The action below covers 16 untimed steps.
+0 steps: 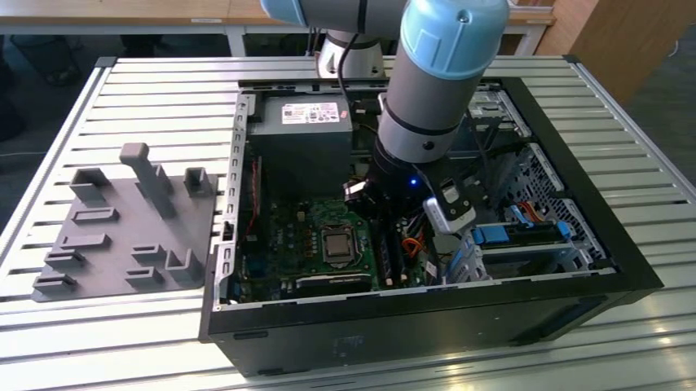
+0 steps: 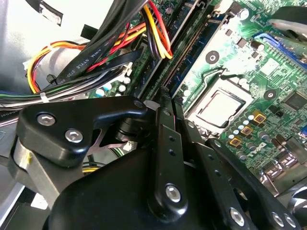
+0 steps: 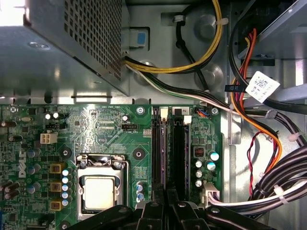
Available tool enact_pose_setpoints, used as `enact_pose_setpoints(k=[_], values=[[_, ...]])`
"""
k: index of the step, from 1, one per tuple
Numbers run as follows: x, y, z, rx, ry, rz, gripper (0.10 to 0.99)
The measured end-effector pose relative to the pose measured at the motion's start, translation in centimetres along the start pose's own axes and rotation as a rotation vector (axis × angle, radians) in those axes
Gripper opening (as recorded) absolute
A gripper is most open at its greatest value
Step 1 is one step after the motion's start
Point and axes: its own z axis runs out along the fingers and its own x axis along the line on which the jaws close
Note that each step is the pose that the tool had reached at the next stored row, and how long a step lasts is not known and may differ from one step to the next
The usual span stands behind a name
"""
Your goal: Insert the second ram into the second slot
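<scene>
My gripper (image 1: 394, 221) is down inside the open computer case, over the memory slots (image 1: 394, 262) of the green motherboard (image 1: 288, 236). In both wrist views its black fingers (image 3: 154, 211) lie close together, and the gripper (image 2: 165, 93) (image 3: 166, 207) is shut. The second ram (image 3: 166, 153) shows edge-on as a thin dark strip. It runs out from between the fingertips along the slot nearer the processor socket (image 3: 99, 191). In the second wrist view it is a bluish strip (image 2: 194, 48). How deep it sits I cannot tell. What the neighbouring slot (image 3: 180, 148) holds I cannot tell either.
The metal power supply (image 3: 72, 43) sits just beyond the slots' end. Bundles of black, yellow and orange cables (image 3: 268, 143) (image 2: 96, 57) crowd the side away from the socket. Blue drive-bay clips (image 1: 495, 236) stand toward the exterior view's right. A grey holder fixture (image 1: 120, 236) lies outside the case.
</scene>
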Motion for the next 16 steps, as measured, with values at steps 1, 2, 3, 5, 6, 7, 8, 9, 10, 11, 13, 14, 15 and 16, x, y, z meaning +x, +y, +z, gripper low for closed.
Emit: enact_pose_setpoints(k=[1,2,3,5,6,7,8,9,10,11,13,14,15,16], values=[[-0.01,0.00,0.00,0.000,0.0000,0.001,0.137],[-0.02,0.00,0.00,0.000,-0.0001,0.002,0.137],[-0.03,0.00,0.00,0.000,-0.0001,0.003,0.137],[-0.05,-0.01,0.03,0.000,-0.0001,0.005,0.137],[-0.06,-0.01,0.05,0.000,-0.0002,0.005,0.137],[-0.07,0.00,0.08,0.000,-0.0002,0.006,0.137],[-0.07,0.00,0.13,0.000,-0.0002,0.006,0.137],[-0.08,0.00,0.18,0.000,-0.0003,0.006,0.137],[-0.08,-0.01,0.24,0.000,-0.0002,0.007,0.137],[-0.09,-0.01,0.30,0.000,-0.0003,0.007,0.137],[-0.09,-0.02,0.41,0.000,-0.0003,0.007,0.137],[-0.09,-0.02,0.45,0.001,-0.0002,0.007,0.137],[-0.10,-0.02,0.46,0.001,-0.0002,0.007,0.137],[-0.10,-0.02,0.46,0.001,-0.0002,0.007,0.137]])
